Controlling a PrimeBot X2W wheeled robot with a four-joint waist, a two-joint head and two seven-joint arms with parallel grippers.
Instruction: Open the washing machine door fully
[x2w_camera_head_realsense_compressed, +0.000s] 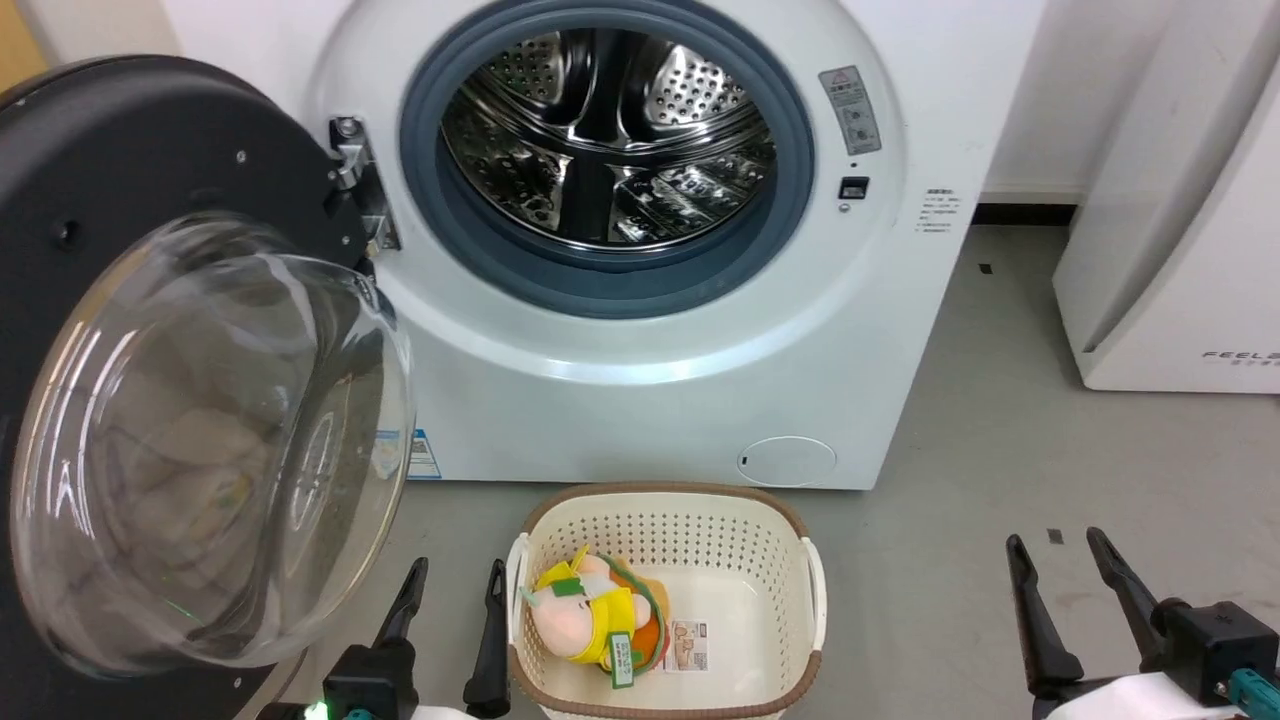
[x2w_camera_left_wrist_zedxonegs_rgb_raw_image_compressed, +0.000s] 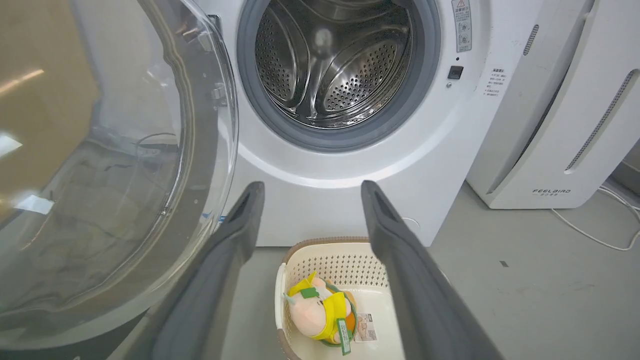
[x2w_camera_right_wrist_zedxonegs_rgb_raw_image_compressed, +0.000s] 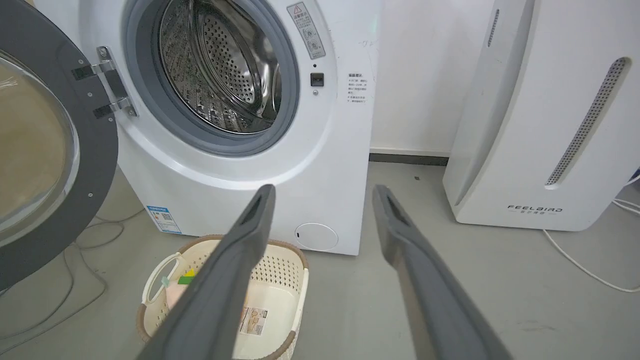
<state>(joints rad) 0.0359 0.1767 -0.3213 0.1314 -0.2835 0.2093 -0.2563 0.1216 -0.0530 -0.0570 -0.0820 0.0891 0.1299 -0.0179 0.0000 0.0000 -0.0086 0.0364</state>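
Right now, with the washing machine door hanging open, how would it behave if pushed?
The washing machine door would probably swing as one stiff piece about its metal hinge, not flex. Its bulging glass bowl suggests it is fairly heavy. The smooth glass looks slippery to push on.

washing machine door (x2w_camera_head_realsense_compressed: 150, 150) cut by left+btm edges, head view | blue label (x2w_camera_head_realsense_compressed: 423, 455) part-hidden behind its glass | warning sticker (x2w_camera_head_realsense_compressed: 851, 110) txt too small | basket (x2w_camera_head_realsense_compressed: 680, 540) btm rim cut off | plush toy (x2w_camera_right_wrist_zedxonegs_rgb_raw_image_compressed: 175, 295) mostly behind right gripper (x2w_camera_right_wrist_zedxonegs_rgb_raw_image_compressed: 322, 192) finger, right wrist view
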